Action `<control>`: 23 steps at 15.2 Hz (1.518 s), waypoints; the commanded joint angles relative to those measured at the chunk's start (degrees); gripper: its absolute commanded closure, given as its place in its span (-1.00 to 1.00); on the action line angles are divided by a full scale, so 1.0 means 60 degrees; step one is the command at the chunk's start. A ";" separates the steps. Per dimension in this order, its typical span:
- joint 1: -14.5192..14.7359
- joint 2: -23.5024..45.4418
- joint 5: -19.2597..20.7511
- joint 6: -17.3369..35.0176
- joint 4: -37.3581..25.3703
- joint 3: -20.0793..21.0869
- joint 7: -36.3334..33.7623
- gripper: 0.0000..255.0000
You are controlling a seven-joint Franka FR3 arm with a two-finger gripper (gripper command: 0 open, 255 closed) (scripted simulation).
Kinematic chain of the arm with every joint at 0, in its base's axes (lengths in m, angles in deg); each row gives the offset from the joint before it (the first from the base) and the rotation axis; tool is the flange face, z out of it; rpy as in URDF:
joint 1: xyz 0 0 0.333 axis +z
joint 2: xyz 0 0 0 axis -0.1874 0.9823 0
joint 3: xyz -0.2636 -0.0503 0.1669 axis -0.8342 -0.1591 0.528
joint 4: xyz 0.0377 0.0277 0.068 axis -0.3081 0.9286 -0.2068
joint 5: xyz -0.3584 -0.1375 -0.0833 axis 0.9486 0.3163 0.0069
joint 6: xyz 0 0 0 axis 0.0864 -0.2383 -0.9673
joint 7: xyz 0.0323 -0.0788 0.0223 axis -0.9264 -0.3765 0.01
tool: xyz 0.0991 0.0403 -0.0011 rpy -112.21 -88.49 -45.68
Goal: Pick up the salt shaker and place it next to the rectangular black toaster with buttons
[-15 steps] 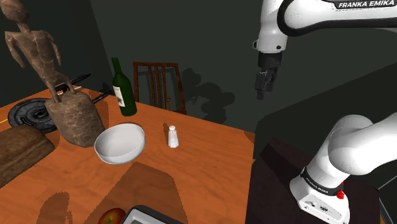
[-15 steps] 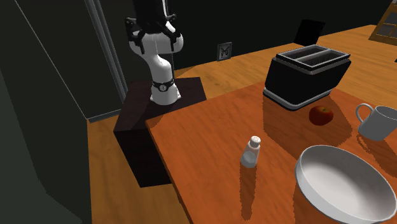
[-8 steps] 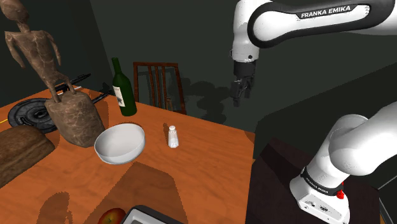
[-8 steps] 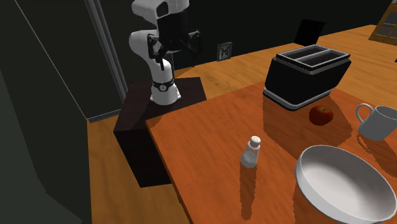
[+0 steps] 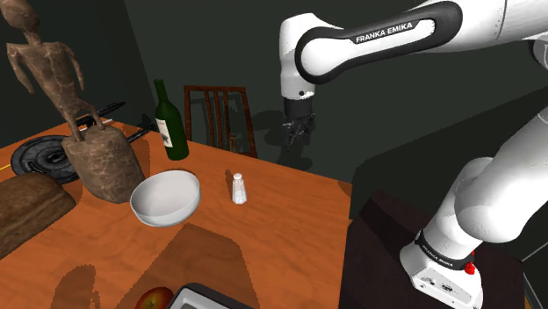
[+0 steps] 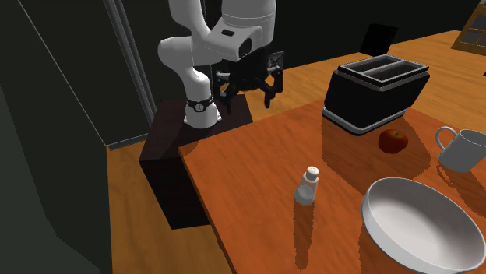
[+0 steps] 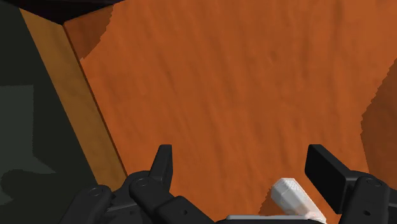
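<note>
Jaws wide apart, empty, above bench (image 5: 290, 228). Salt shaker (image 5: 238, 188) upright, small; likely light, rigid, smooth, tippy. Grip mid-body, below cap

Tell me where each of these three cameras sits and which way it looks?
Shoulder view: beside the stand, looking down across the table; the arm reaches up and to the left.
Second exterior view: across the table, facing the robot; arm, stand and open gripper show.
Wrist view: on the hand, looking down at the table; its two black fingers show.
Shared: all three show the salt shaker.
</note>
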 commanded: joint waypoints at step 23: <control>0.1159 0.5582 0.1160 0.1369 -0.4281 0.0672 -0.1925 -1.00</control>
